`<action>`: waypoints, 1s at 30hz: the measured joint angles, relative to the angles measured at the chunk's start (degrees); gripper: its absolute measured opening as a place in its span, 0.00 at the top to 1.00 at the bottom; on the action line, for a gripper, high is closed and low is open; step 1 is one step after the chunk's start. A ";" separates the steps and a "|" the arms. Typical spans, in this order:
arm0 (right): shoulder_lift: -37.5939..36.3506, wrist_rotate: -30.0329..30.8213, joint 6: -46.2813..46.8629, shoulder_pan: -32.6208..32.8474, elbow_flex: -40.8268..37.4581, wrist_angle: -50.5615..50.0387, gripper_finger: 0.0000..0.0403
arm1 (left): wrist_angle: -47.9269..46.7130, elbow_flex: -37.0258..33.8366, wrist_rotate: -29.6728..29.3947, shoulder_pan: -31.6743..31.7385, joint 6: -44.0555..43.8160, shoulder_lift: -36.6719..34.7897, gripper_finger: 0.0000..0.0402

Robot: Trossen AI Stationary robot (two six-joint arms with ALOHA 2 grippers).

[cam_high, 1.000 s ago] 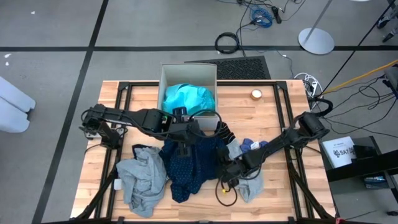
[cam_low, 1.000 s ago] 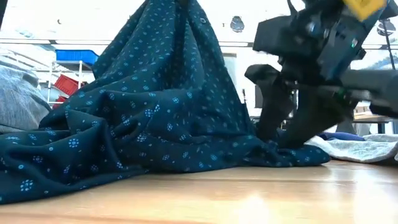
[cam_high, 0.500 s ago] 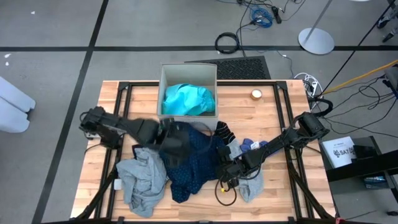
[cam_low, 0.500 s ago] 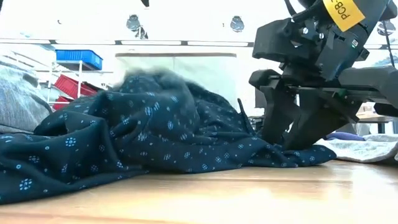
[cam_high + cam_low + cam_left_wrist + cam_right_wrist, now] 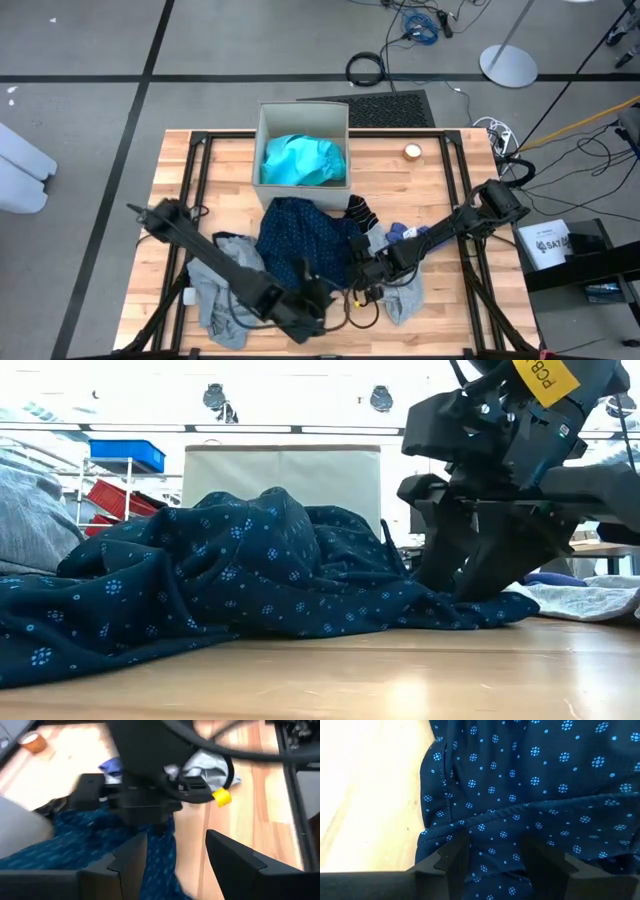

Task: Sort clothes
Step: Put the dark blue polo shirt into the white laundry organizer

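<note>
High view: you see the navy dotted garment (image 5: 300, 245) heaped at table centre, the left gripper (image 5: 318, 297) at its 6 o'clock, jaws parted, empty. Right wrist view: your right gripper (image 5: 492, 851) straddles a navy fold, half-spread; whether it pinches, you cannot tell.

The navy dotted garment (image 5: 300, 240) lies heaped on the table (image 5: 440, 170) beside the beige box (image 5: 303, 128) holding turquoise cloth (image 5: 303, 160).
</note>
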 joint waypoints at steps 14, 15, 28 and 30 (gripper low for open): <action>-0.20 -0.32 -1.20 -0.79 0.00 -0.41 0.58 | -0.05 -0.10 0.68 0.25 -6.26 15.04 0.47; -0.20 -0.27 -1.20 -0.83 -0.02 -0.21 0.58 | 0.01 -0.09 0.55 0.29 -6.27 15.75 0.47; -0.20 -0.64 -1.05 -0.47 -0.09 2.18 0.58 | -0.01 0.02 4.38 3.29 -9.28 18.17 0.54; -0.29 -2.57 -1.11 -0.48 -0.09 2.15 0.58 | -0.16 0.02 4.69 3.38 -9.49 18.21 0.62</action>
